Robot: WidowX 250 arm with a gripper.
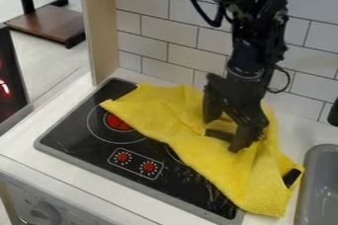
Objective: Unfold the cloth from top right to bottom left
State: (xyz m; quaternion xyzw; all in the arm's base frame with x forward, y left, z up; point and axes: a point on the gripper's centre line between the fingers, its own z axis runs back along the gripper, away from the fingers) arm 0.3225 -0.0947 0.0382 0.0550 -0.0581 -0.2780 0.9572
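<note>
The gripper point(223, 129) hangs low over the back right part of the stove, its two fingers apart, with yellow fabric showing between and below them. Beneath it the yellow cloth point(178, 128) lies rumpled, stretching from the back left of the stove to the front right corner and onto the counter. One corner points left beside the red burner mark. Folds rise around the gripper, and the arm hides part of the cloth behind it. Whether the fingertips touch the fabric is unclear.
The black stove top point(72, 137) shows along the cloth's left and front sides, with two red knob marks point(135, 161). A grey sink point(322, 184) is at the right. The tiled wall point(165, 31) stands behind, and a wooden post point(99, 26) rises at the back left.
</note>
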